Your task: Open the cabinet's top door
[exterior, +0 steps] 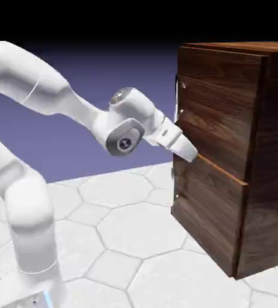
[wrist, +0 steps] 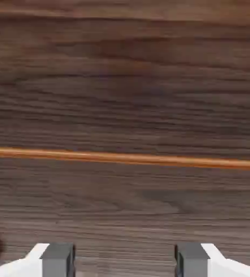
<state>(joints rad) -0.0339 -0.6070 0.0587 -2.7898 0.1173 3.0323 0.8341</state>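
On the right stands the cabinet (exterior: 237, 150), big and dark, on the floor (exterior: 123, 234). Its top door (exterior: 216, 114) looks shut. Right up against the door's low edge is the tool (exterior: 189, 151), with its two fingers (wrist: 58, 258) apart and nothing between them. I think the door is stiff, hard and heavy, so it needs a steady pull. The best place to grab looks like the small silver handle (exterior: 180, 97) near its left edge.

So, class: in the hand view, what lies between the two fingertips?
Nothing is held: only the cabinet wood shows between the fingertips, crossed higher up by an orange seam.
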